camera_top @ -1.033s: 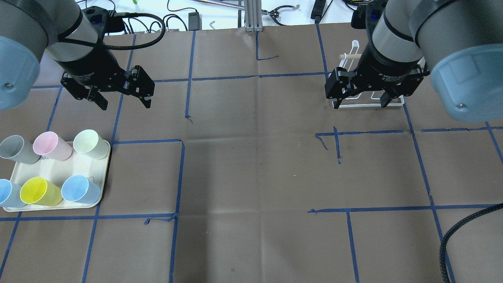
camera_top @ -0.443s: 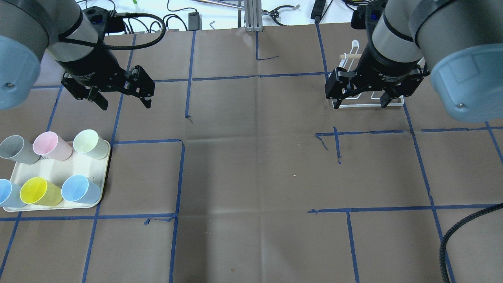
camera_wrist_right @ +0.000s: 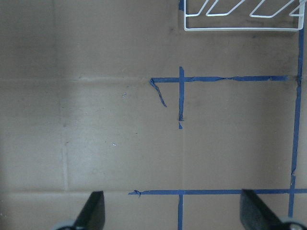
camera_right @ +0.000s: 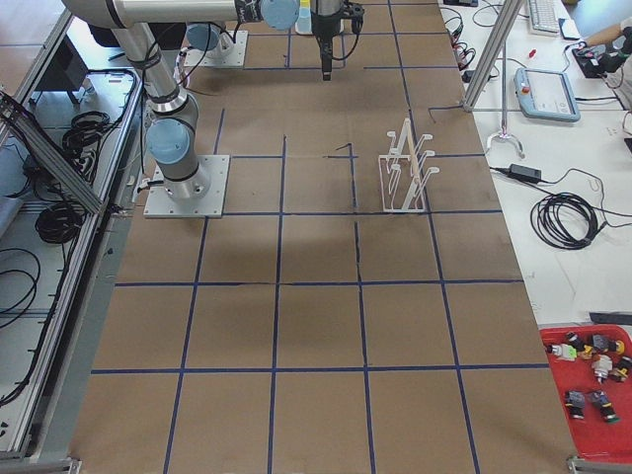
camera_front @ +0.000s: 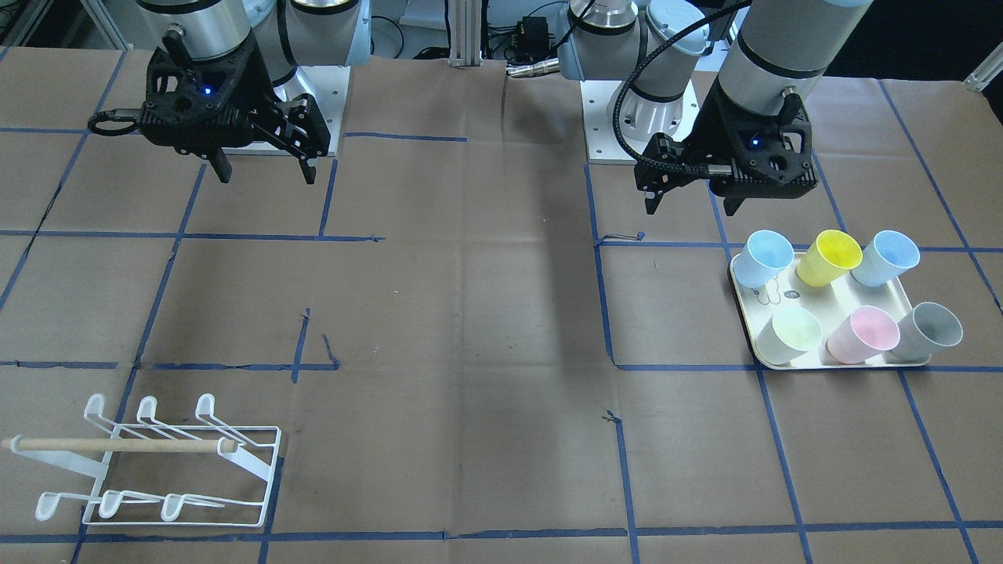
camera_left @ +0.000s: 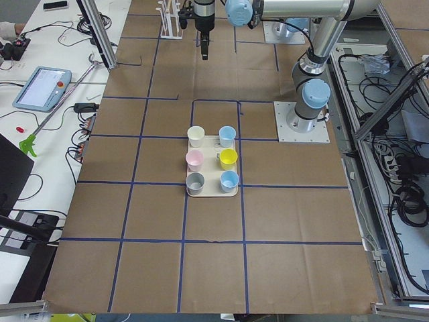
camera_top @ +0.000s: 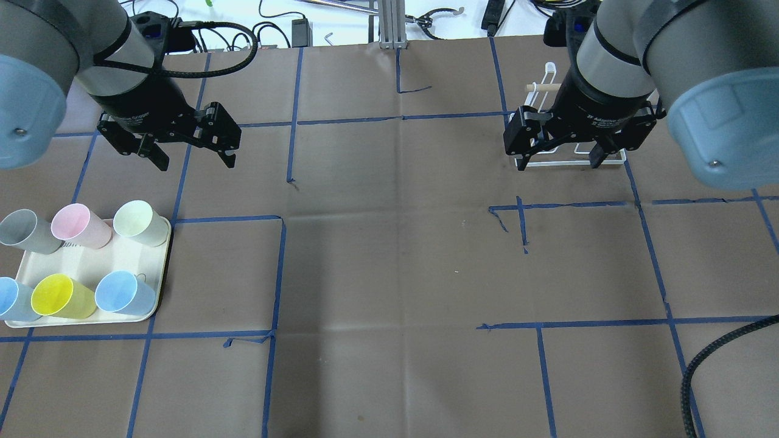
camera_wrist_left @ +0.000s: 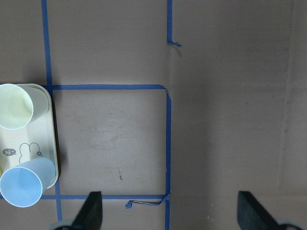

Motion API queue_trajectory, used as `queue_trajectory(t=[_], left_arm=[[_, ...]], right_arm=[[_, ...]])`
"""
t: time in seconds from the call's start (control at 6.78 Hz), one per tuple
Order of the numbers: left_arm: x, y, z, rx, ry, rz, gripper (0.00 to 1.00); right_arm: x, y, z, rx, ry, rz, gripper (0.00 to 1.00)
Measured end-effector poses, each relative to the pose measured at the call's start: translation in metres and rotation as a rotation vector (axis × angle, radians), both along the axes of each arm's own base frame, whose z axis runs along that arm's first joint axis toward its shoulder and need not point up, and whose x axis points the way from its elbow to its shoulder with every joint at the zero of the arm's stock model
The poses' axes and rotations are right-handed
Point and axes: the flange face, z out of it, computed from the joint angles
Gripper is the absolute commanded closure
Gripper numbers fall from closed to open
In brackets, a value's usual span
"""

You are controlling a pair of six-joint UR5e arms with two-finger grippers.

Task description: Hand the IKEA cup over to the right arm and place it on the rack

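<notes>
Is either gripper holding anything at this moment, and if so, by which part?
Nothing is held. The left gripper and the right gripper are both open with nothing between their fingers; all six cups stand on the cream tray.

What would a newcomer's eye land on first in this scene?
The six pastel cups on the cream tray at the robot's left stand out first. Then the bare white wire rack on its far right, and the left tool and right tool, both open and empty.

Six pastel cups (camera_left: 228,157) stand upright in two rows on a cream tray (camera_left: 212,190) on the brown-papered table (camera_left: 301,208).
</notes>
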Motion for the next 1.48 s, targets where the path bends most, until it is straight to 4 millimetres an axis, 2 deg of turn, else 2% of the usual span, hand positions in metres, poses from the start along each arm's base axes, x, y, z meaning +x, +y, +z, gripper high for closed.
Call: queue_trajectory(t=[0.3,0.59,0.74,1.18,1.33,1.48], left_arm=[[0.003,0.0,0.001,-0.003,-0.005,-0.011,0.0],[0.014,0.001,0.002,-0.008,-0.012,-0.04,0.0],[0.033,-0.002,0.002,-0.009,-0.013,-0.043,0.0],[0.138,-0.004,0.0,-0.003,-0.011,-0.038,0.0],[0.156,-0.004,-0.003,-0.004,-0.011,-0.037,0.01],[0.165,-0.007,-0.008,-0.008,-0.013,-0.048,0.01]], right_arm=[[0.0,0.0,-0.001,0.001,-0.001,0.002,0.0],[0.0,0.0,-0.001,0.004,-0.001,0.002,0.0],[0.0,0.0,-0.001,0.005,-0.002,0.002,0.0],[0.0,0.001,-0.005,0.009,-0.002,-0.001,0.0],[0.0,0.001,-0.008,0.012,-0.001,-0.002,0.0],[0.0,0.002,-0.01,0.014,-0.001,-0.003,0.0]])
